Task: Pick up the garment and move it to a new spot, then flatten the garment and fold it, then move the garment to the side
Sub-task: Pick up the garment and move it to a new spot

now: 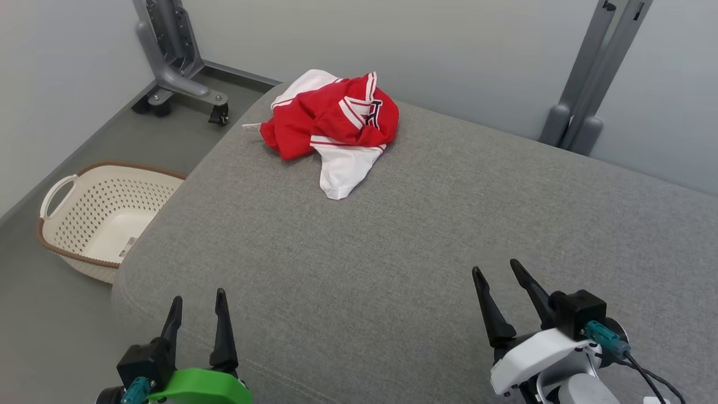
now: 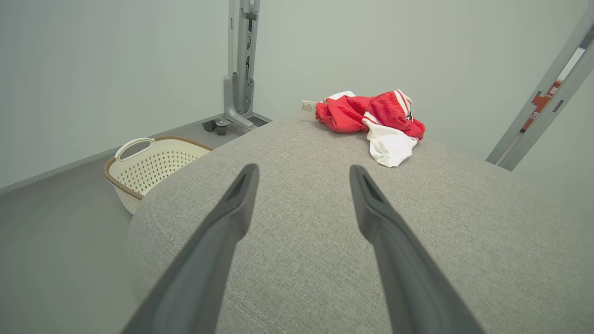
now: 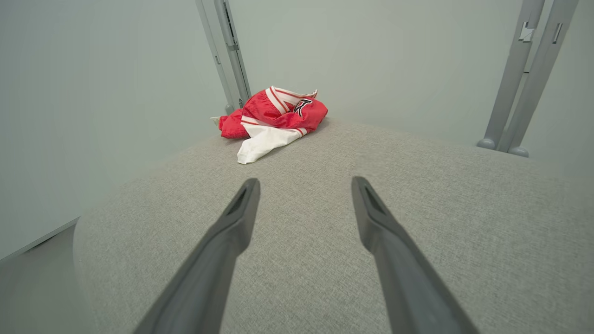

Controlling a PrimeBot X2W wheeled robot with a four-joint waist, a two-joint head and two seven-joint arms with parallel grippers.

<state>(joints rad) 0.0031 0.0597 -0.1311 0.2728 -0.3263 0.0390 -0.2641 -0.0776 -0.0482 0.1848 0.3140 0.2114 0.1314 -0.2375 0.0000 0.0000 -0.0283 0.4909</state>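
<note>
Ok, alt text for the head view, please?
A crumpled red-and-white jersey lies at the far side of a grey upholstered surface. The left gripper and right gripper stand open nearby. A cream basket sits on the floor.

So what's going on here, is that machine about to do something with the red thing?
Nothing is being handled yet. A crumpled red and white garment lies at the far edge of a grey padded surface. The robot's left claw and right claw are both open and empty over the near side, pointing toward the garment but well short of it. A white laundry basket stands on the floor to the left. The picking up, flattening and folding are not yet done.
</note>
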